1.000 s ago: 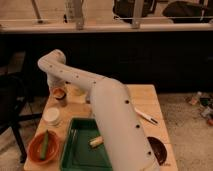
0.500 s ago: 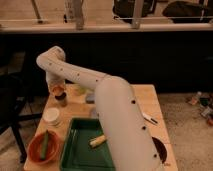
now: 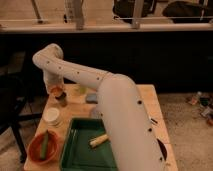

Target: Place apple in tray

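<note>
1. Camera view: end effector (image 3: 54,86) at far-left corner of tabletop (image 3: 150,100), pressed together, not pinching the apple (image 3: 56,91).
2. The arm has shifted slightly left. The apple is not lifted and is not yet over the near tray (image 3: 67,150).

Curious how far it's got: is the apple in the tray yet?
Out. The apple is not in the gripper; the tray's visible part holds only a pale yellow piece.
</note>
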You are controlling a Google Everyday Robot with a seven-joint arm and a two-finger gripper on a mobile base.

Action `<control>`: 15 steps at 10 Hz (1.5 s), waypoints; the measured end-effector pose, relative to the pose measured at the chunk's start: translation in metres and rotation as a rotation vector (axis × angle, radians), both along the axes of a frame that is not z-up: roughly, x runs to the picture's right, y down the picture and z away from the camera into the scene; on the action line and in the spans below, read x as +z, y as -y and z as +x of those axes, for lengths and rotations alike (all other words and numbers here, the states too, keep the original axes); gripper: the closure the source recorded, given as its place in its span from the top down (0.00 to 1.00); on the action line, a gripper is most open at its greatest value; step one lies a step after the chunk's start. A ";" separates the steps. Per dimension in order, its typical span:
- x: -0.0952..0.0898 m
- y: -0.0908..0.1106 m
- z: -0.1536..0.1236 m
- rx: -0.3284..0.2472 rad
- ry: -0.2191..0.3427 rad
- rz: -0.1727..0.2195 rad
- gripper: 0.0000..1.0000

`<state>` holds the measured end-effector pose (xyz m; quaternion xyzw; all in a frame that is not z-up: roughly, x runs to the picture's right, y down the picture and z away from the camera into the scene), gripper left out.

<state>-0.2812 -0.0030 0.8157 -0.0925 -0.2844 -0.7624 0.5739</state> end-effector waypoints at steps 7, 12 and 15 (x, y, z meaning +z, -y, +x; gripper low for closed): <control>-0.052 -0.023 0.060 0.057 -0.168 -0.023 0.00; -0.075 -0.054 0.093 0.159 -0.262 -0.050 0.00; -0.076 -0.070 0.098 0.193 -0.280 -0.074 0.00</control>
